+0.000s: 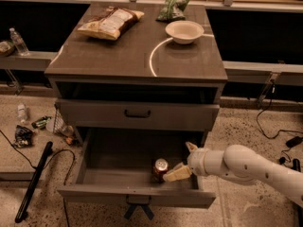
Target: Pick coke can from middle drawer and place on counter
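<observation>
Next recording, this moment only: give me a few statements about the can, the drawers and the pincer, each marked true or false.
1. The coke can stands upright inside the open middle drawer. True.
2. The pincer holds the can above the counter. False: the pincer is down in the drawer, open, close beside the can, which stands on the drawer floor.
3. A white bowl sits on the counter. True.
4. The upper drawer is pulled out too. False: its front sits shut, and only the drawer below it is open.
</observation>
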{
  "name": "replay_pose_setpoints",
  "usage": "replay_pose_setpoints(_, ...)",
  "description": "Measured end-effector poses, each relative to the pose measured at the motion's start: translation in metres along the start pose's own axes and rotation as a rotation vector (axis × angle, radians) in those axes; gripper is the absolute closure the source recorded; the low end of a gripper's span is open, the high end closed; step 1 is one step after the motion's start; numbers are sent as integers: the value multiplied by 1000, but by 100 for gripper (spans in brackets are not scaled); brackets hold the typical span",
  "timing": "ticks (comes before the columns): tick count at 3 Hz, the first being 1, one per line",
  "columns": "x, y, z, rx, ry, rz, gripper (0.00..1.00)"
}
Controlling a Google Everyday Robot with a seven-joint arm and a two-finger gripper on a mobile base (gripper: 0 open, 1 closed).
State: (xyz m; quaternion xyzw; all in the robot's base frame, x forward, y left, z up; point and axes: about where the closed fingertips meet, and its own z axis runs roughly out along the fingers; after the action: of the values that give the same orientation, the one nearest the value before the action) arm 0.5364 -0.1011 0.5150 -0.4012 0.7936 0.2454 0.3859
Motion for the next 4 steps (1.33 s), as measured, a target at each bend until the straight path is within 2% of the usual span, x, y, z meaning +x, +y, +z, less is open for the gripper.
replay_pose_setpoints(2, 32, -15, 63, 49, 44, -33, 0)
replay_pose_setpoints(3, 41, -17, 90, 45, 64, -45, 0)
replay_pose_setpoints(4, 55, -10, 108, 19, 79, -35, 13)
